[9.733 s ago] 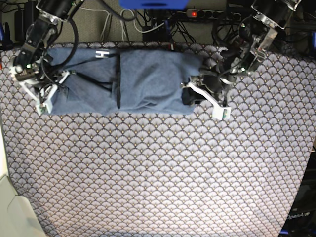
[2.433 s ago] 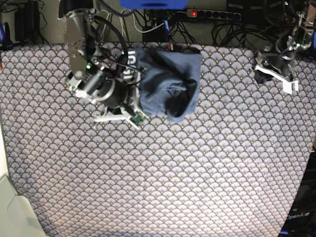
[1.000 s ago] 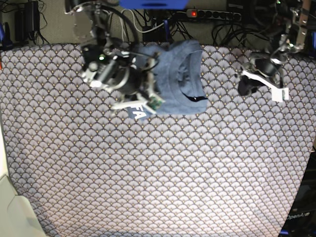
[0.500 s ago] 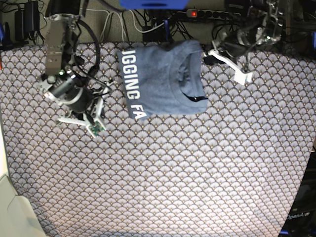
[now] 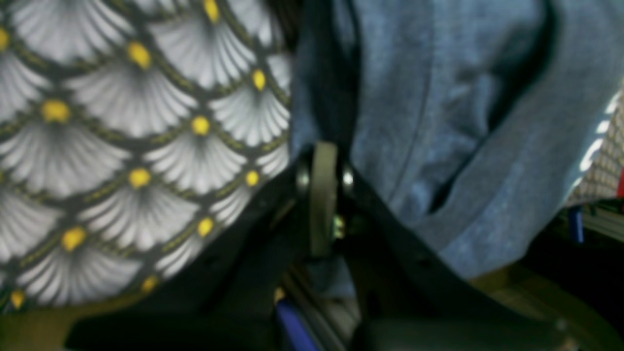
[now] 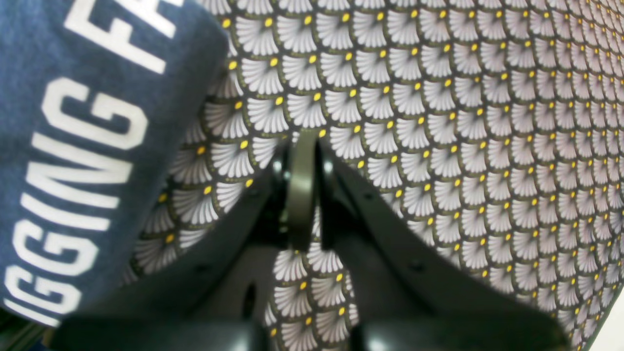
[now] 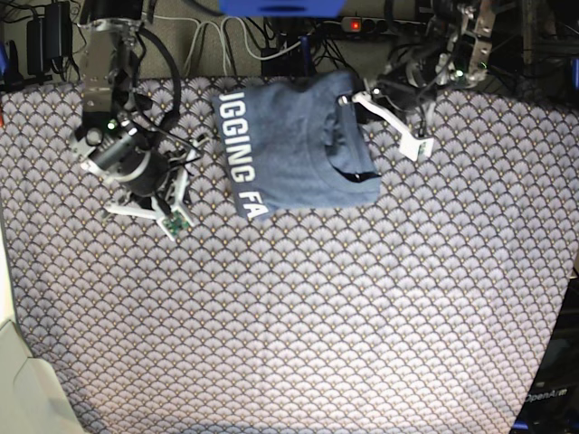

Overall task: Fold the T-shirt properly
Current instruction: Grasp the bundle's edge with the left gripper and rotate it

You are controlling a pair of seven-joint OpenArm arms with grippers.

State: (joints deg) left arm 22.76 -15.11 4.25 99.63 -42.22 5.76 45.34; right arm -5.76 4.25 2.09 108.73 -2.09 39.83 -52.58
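Note:
The slate-blue T-shirt [image 7: 289,145] lies folded at the back middle of the scallop table cover [image 7: 317,316], white lettering along its left edge. My left gripper [image 7: 353,101] is at its upper right edge, jaws together on the fabric edge; the left wrist view shows its tip [image 5: 324,161] where shirt [image 5: 438,122] meets cover [image 5: 122,146]. My right gripper [image 7: 176,185] is shut and empty over the cover, left of the shirt. In the right wrist view its tip [image 6: 302,146] is apart from the lettered edge [image 6: 73,146].
A power strip [image 7: 380,25] and cables lie behind the table's back edge. A blue object [image 7: 280,7] is at the top middle. A pale surface [image 7: 23,389] stands at the lower left corner. A dark stand [image 7: 552,398] is at the lower right.
The right gripper folded the shirt's left half over, let go and drew back left. The left gripper came from the right to the shirt's upper right edge, which has shifted slightly.

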